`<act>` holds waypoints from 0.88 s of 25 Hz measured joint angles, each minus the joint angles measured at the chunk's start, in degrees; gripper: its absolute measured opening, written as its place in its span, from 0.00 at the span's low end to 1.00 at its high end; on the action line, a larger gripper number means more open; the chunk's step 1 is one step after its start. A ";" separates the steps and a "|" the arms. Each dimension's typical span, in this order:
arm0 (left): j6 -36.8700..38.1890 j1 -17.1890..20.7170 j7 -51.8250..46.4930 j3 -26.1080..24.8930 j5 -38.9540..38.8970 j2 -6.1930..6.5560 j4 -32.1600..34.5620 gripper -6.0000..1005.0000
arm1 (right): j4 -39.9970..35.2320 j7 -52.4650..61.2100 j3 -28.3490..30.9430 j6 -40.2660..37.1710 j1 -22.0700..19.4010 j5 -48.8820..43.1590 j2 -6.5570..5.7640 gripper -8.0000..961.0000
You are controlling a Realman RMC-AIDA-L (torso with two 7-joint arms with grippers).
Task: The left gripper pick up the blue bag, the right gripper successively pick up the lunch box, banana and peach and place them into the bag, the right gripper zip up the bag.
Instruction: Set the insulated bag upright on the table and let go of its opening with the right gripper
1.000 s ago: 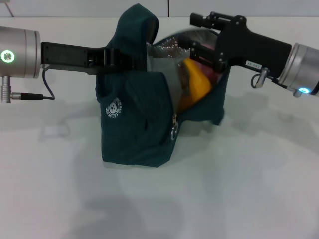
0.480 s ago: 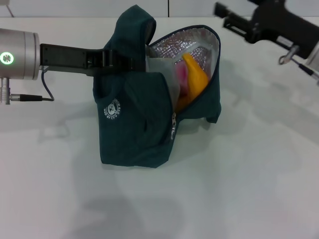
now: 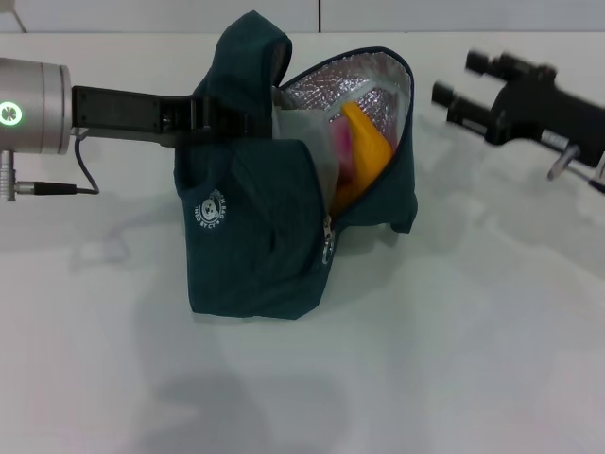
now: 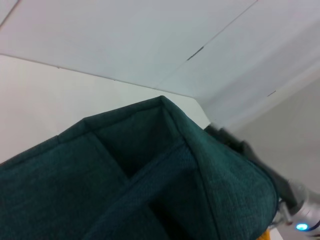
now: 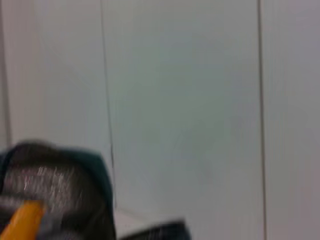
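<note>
The blue bag stands on the white table with its mouth open and its silver lining showing. Inside I see the banana, the pink peach and the pale edge of the lunch box. My left gripper is shut on the bag's handle and holds it up. My right gripper hovers open and empty to the right of the bag's mouth, apart from it. The zipper's ring pull hangs at the front seam. In the right wrist view, the banana tip shows against the lining.
The white table stretches around the bag, with a wall seam behind. The left wrist view is filled by the bag's fabric, with the right arm showing beyond it.
My right gripper has come out of the bag's mouth, empty, and swung away to the right. The peach now lies in the bag. The left arm has held still.
</note>
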 joint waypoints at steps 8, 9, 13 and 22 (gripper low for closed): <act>0.00 -0.15 0.01 0.00 0.00 0.01 0.05 0.04 | 0.63 1.97 -0.03 4.24 -0.10 -5.21 0.94 0.67; 0.00 -0.26 0.01 0.00 0.00 0.03 0.01 0.04 | 0.80 1.97 -0.04 4.42 -0.02 -5.23 0.96 0.67; 0.00 -0.44 0.01 0.00 0.00 0.06 -0.13 0.04 | 1.11 1.97 -0.86 6.13 0.98 -5.25 1.02 0.67; -0.12 -0.55 0.01 0.00 -0.06 -0.10 -0.09 0.04 | 2.40 1.97 -5.19 9.38 4.40 -4.59 1.83 0.66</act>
